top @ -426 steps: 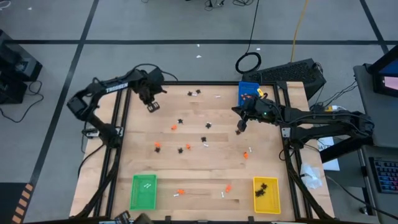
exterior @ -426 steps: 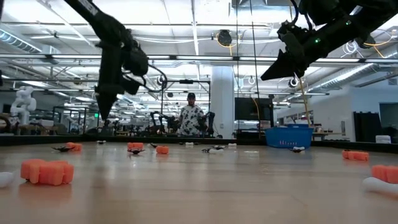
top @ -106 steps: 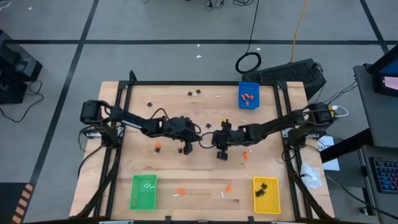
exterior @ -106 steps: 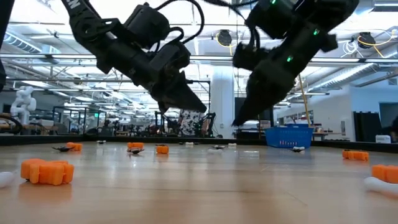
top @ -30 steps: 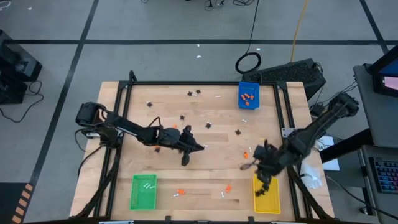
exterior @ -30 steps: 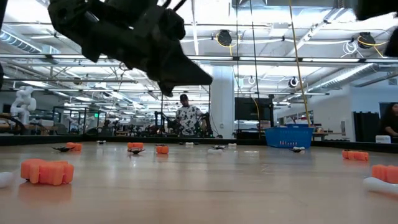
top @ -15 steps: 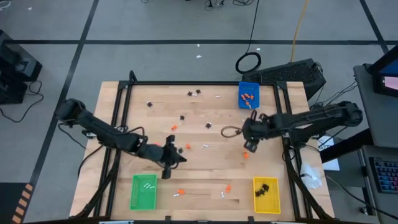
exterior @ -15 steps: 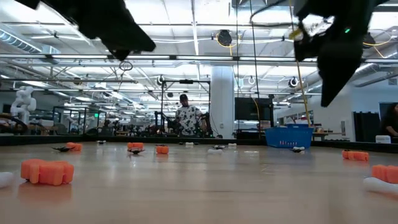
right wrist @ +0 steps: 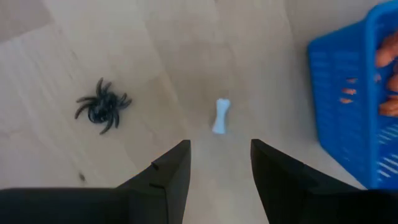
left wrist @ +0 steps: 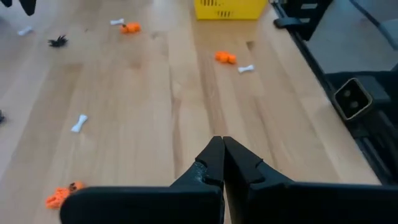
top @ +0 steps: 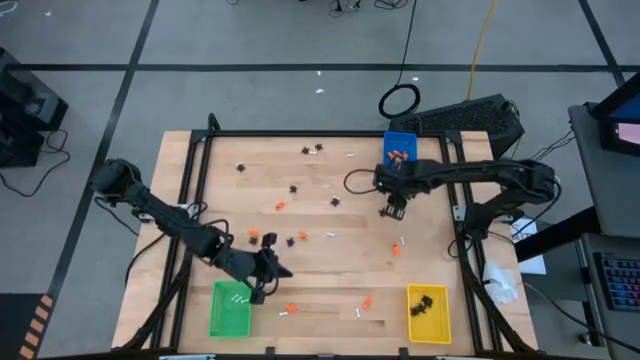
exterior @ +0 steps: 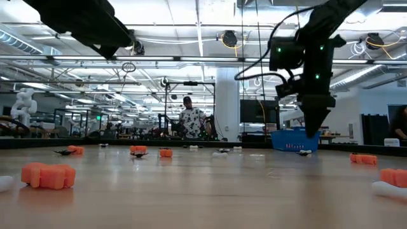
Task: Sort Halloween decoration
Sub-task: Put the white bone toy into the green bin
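Note:
Halloween decorations lie scattered on the wooden table: orange lumps (top: 290,307), black spiders (top: 293,188) and white bones (top: 329,235). My left gripper (top: 265,288) hovers shut and empty beside the green tray's (top: 230,308) far right corner; in its wrist view the fingers (left wrist: 222,149) meet with nothing between them. My right gripper (top: 392,211) points down, open, over the far right of the table, near the blue tray (top: 399,152). Below its fingers (right wrist: 217,168) lie a white bone (right wrist: 219,116) and a black spider (right wrist: 101,107), both flat on the wood.
The yellow tray (top: 428,313) with black spiders stands at the near right corner, the blue tray holds orange lumps, the green tray white bones. A black metal frame (top: 190,200) runs along the table's sides. A person (exterior: 193,121) stands far behind the table.
My right gripper has swung from the yellow tray toward the far edge, sunk lower and turned to point down near the blue tray. My left gripper, still shut, has moved from the table's middle toward the near left, to the green tray.

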`<state>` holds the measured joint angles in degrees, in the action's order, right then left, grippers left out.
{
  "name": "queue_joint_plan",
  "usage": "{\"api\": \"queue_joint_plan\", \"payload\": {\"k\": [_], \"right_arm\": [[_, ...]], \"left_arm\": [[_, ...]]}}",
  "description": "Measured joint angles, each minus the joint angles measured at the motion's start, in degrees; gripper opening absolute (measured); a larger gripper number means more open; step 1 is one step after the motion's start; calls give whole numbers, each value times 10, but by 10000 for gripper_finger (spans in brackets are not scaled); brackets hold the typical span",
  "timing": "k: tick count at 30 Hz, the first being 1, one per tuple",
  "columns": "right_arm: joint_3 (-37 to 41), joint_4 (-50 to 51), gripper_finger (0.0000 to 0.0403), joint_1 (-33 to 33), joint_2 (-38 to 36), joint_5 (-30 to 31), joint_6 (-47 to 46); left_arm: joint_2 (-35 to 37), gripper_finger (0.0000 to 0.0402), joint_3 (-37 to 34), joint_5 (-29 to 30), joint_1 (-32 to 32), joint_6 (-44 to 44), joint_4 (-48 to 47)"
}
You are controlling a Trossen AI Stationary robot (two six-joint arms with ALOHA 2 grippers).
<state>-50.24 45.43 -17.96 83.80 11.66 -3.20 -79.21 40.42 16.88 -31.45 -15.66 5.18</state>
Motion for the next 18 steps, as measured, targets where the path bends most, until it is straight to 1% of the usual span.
{"api": "queue_joint_plan", "payload": {"k": [4,7,11,18], "right_arm": [[24,-24,155,-39,2,-43,30],[60,-57,155,-57,-7,-47,41],[102,-140,155,-76,-28,-59,41],[152,-210,155,-96,-41,-64,43]], "left_arm": [[0,0,0,16,-8,-5,-1],[0,0,0,25,-14,-5,-1],[0,0,0,34,-17,-6,1],[0,0,0,36,-17,-6,5]]}}
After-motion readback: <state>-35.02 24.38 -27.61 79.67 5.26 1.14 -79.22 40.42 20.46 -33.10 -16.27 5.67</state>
